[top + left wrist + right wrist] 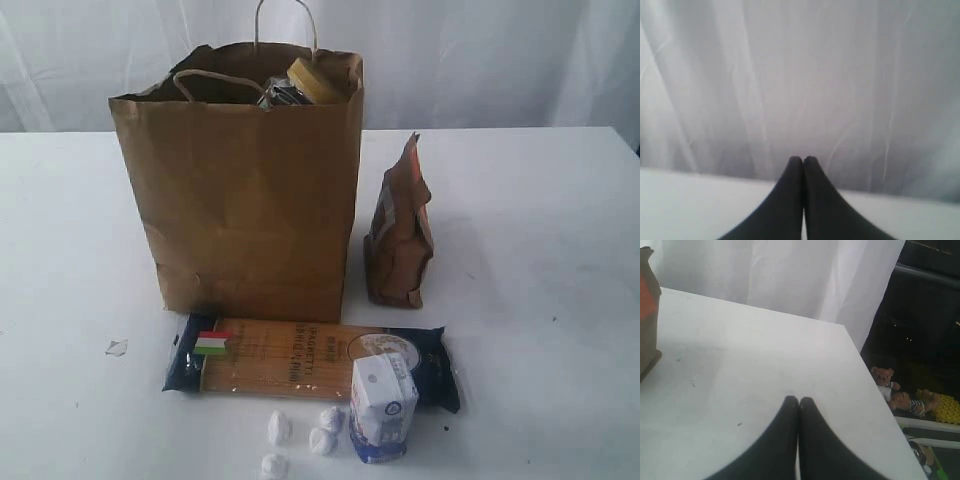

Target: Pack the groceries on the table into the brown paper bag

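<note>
A white curtain (480, 60) fills the top of the frame. Four white crumpled wads (279, 427) lie at bottom centre, close together. A small clear scrap (117, 347) lies at lower left. The right wrist view shows two teddy bears (883, 380) beside a yellow cushion (946, 409).

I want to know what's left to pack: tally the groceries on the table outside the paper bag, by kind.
brown pouch: 1
spaghetti packet: 1
blue-white carton: 1
Total: 3
</note>
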`<state>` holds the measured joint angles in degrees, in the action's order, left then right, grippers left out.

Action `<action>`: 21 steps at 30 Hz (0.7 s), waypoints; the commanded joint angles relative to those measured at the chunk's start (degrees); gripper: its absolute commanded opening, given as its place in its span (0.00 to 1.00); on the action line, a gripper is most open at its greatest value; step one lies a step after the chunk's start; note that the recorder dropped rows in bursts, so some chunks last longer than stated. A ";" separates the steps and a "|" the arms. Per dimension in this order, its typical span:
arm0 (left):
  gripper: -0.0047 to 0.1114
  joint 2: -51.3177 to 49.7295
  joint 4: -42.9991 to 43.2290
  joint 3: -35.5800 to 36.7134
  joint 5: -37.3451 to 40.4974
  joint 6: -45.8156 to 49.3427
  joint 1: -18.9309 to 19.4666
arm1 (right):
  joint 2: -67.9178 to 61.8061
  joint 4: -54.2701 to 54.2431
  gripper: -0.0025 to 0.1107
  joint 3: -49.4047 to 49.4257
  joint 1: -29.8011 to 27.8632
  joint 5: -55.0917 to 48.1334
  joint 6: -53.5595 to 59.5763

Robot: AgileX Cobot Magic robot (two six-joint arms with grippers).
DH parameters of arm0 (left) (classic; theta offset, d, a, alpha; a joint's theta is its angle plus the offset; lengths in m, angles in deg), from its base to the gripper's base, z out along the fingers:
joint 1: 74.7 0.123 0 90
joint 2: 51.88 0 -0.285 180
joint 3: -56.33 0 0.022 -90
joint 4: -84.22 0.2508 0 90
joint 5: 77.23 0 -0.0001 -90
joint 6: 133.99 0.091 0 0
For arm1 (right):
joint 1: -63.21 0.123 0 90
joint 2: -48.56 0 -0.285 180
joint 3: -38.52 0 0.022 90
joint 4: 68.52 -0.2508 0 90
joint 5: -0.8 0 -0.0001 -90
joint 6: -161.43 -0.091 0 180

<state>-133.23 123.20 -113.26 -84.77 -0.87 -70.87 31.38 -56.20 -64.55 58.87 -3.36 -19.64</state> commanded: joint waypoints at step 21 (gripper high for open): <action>0.04 34.84 -20.94 54.35 -16.90 31.71 0.07 | 0.23 -0.03 0.02 0.29 -0.29 0.31 -0.28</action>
<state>-99.41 101.72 -59.46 -101.37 33.18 -70.78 31.38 -56.20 -64.55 58.87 -3.36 -19.64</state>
